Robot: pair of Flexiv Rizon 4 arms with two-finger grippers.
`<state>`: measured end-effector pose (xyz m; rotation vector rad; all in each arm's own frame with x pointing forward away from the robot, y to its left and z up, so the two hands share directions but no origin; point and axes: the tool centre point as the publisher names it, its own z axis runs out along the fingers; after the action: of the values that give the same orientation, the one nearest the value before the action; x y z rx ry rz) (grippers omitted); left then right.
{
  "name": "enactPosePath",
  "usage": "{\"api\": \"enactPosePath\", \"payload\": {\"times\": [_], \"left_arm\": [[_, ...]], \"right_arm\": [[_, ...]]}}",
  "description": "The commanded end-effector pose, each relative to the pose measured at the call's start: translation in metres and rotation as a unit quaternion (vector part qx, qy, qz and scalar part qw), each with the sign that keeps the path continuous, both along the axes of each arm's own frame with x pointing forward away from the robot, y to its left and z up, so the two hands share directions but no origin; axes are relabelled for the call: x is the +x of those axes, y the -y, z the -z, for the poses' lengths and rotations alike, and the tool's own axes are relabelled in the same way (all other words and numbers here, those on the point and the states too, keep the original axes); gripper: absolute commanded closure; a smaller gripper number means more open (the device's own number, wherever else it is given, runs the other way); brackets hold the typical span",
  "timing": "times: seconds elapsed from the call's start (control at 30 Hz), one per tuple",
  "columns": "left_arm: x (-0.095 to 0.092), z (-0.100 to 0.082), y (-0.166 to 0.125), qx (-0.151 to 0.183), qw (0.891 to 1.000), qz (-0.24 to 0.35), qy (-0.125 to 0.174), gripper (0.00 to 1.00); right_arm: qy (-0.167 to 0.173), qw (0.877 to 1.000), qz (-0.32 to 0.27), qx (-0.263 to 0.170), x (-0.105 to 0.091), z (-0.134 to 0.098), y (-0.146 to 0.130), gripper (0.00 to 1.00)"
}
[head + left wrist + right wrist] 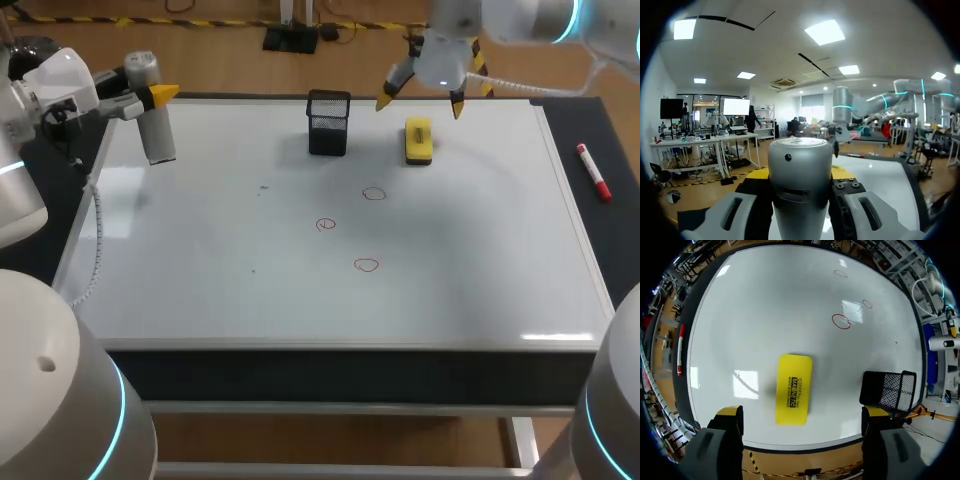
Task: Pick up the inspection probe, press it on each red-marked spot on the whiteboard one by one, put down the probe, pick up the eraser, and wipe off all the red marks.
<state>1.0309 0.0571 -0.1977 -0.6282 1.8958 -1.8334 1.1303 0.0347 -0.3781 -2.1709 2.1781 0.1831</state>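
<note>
The silver cylindrical probe (158, 138) stands upright over the whiteboard's (200, 270) far left corner. My left gripper (152, 98) is shut on its upper part. In the left wrist view the probe (800, 170) fills the space between the fingers of that gripper (800, 200). The yellow eraser (418, 141) lies flat near the far edge. My right gripper (421, 103) hangs open above the eraser (793, 388), and in its own view the right gripper (802, 414) has one finger on each side, not touching it. Three red circles (374, 194) (326, 224) (366, 264) mark the middle of the board.
A black mesh holder (328, 122) stands left of the eraser, close beside my right gripper's finger (875, 415). A red marker (593, 172) lies off the board on the dark strip at the right. The board's near edge is bare.
</note>
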Motion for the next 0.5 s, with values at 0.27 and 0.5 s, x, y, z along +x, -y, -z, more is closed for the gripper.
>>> {"api": "enactPosePath", "payload": {"times": [0.27, 0.5], "left_arm": [[0.000, 0.000, 0.001, -0.001, 1.000, -0.002, 0.002, 1.00], [0.000, 0.000, 0.001, -0.001, 1.000, -0.002, 0.002, 1.00]], "right_arm": [[-0.034, 0.999, -0.001, -0.024, -0.002, 0.019, 0.007, 0.00], [-0.044, 0.999, 0.000, -0.023, -0.011, 0.030, 0.015, 0.00]]}}
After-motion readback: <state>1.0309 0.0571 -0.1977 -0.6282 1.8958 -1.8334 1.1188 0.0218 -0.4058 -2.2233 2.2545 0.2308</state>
